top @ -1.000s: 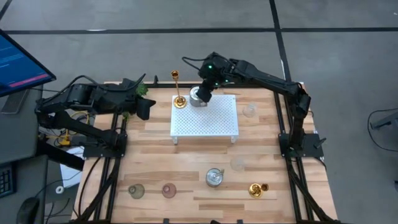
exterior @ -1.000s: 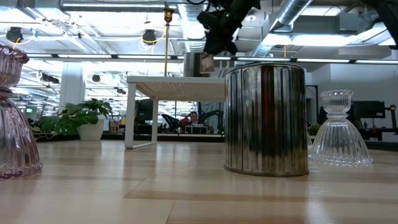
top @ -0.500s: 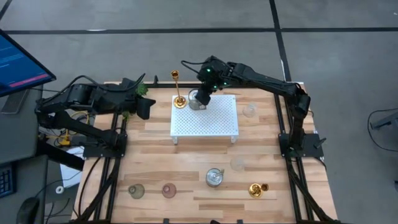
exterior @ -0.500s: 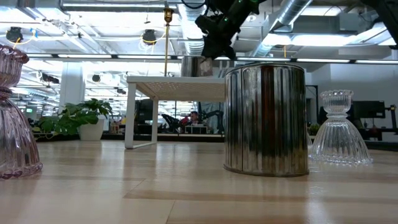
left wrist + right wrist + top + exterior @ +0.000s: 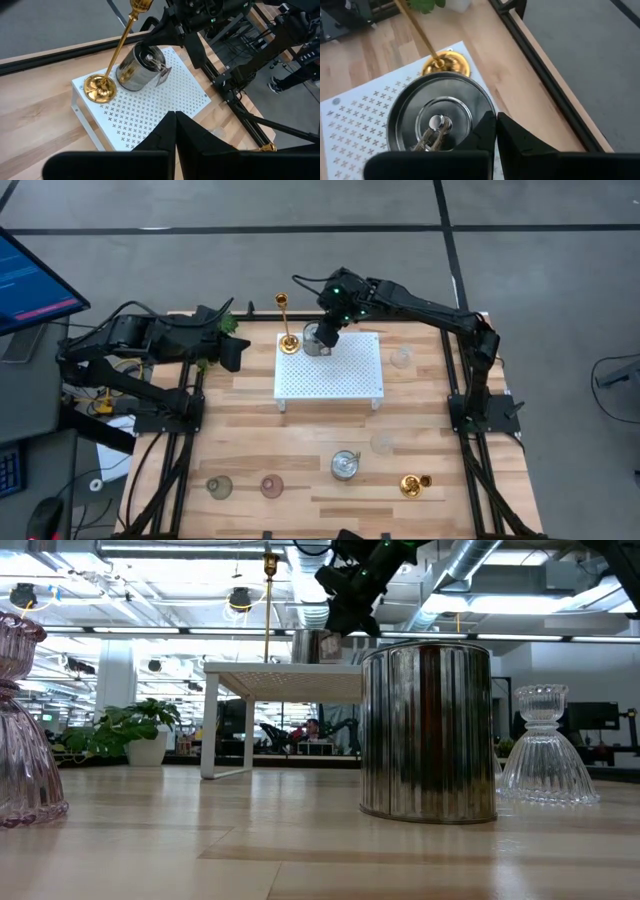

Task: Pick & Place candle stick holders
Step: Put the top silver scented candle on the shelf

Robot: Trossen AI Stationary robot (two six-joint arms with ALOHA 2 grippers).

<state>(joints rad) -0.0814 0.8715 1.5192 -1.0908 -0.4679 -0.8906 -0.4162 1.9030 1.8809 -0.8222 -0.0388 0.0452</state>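
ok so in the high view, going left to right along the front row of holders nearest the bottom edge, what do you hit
greenish holder → pinkish holder → silvery cup → clear glass holder → gold holder

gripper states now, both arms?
Left gripper: shut, empty, waiting at the table's left edge.
Right gripper: shut on the rim of the silvery metal cup on the white perforated stand.
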